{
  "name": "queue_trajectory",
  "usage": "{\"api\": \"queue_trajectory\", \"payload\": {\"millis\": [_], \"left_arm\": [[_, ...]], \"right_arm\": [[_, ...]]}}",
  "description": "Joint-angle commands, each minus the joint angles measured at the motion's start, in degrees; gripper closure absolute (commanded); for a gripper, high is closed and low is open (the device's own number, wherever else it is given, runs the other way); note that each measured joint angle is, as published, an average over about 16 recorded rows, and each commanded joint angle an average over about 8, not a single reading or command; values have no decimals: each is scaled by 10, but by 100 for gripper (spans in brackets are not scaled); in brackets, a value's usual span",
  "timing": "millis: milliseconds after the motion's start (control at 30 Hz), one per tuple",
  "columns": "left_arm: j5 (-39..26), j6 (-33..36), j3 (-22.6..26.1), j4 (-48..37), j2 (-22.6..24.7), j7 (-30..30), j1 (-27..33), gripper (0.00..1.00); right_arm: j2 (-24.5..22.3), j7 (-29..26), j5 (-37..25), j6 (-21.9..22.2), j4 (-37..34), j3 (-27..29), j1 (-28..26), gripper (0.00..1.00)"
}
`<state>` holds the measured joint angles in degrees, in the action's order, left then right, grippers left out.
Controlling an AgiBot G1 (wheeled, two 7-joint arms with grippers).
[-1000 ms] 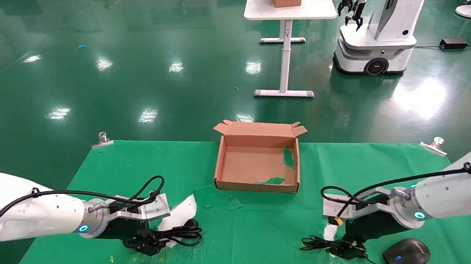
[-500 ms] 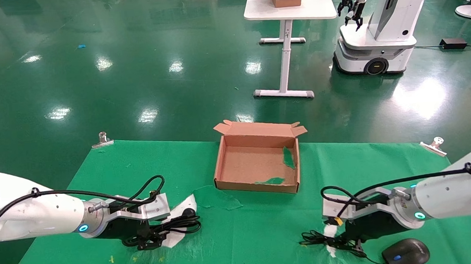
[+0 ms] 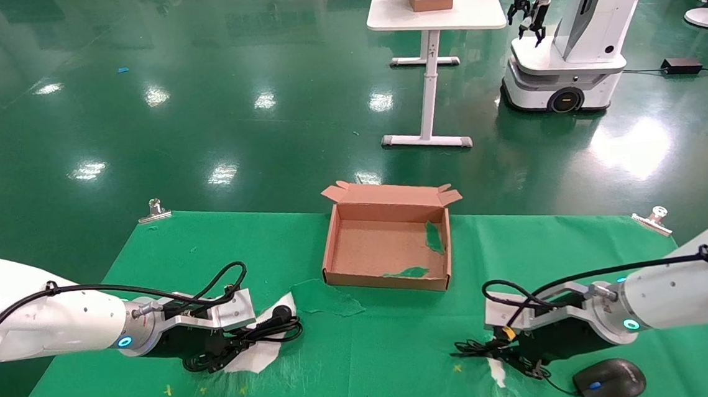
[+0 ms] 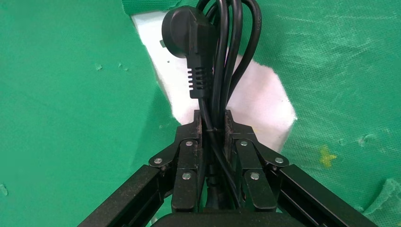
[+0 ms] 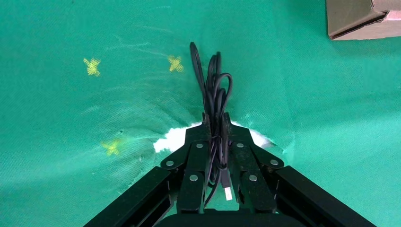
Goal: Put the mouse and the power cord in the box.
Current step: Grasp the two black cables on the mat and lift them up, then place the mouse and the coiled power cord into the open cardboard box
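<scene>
green cloth (image 3: 370, 347) covers the work surface, torn in places to show white beneath.

left side: the left gripper (image 3: 231, 354) sits low over a white torn patch (image 4: 255, 94), its jaws clenched on the bundled power cord (image 3: 264, 335). the left wrist view confirms several thick loops pinched between the pads (image 4: 189, 142), with the chunky plug (image 4: 187, 35) lying just past the fingertips.

centre: the box (image 3: 332, 250) stands open on the cloth, between the two arms and farther from the robot. its floor holds only scraps of green. neither task item is in it.

right side: the right gripper (image 3: 515, 360) is down at the cloth, jaws closed on a bunch of the thin wire (image 5: 213, 90), as the right wrist view shows. the mouse (image 3: 610, 381) itself rests on the cloth just beside that gripper, nearer the robot, joined by the wire and not gripped.

assessment: the step in hand appears to be the grasp, both bundles secured, neither visibly carried off the cloth. the next move calls for lifting each bundle clear and carrying it inward over the box's low wall before release. the mouse will trail on its wire, so the right arm likely needs extra height. loose loops could catch a flap.
</scene>
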<state>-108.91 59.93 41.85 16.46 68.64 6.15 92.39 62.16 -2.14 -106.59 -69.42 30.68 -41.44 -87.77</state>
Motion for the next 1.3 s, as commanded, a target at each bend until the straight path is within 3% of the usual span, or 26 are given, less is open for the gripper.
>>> {"api": "queue_trajectory", "payload": {"millis": [33, 467, 700, 867, 900, 1167, 1300], "left_arm": [[-1, -1, 0, -1, 1, 0, -1, 100], [79, 74, -44, 69, -3, 35, 44, 100], [109, -41, -56, 113, 76, 139, 10, 100], [146, -149, -19, 165, 100, 258, -39, 100], [155, -169, -6, 175, 101, 278, -47, 97], [231, -265, 94, 194, 101, 346, -62, 0], [270, -282, 131, 187, 100, 353, -55, 0]], "right_arm": [[1, 0, -1, 0, 0, -1, 1, 100], [-63, -28, 15, 19, 26, 35, -68, 100], [-93, -47, -2, 36, 43, 43, -111, 100], [-113, -60, -12, 25, 58, 41, -130, 100], [-117, -64, -14, 21, 63, 41, -133, 100], [-141, -99, -19, -1, 119, 42, -141, 100], [-144, -110, -19, -2, 142, 43, -140, 100]]}}
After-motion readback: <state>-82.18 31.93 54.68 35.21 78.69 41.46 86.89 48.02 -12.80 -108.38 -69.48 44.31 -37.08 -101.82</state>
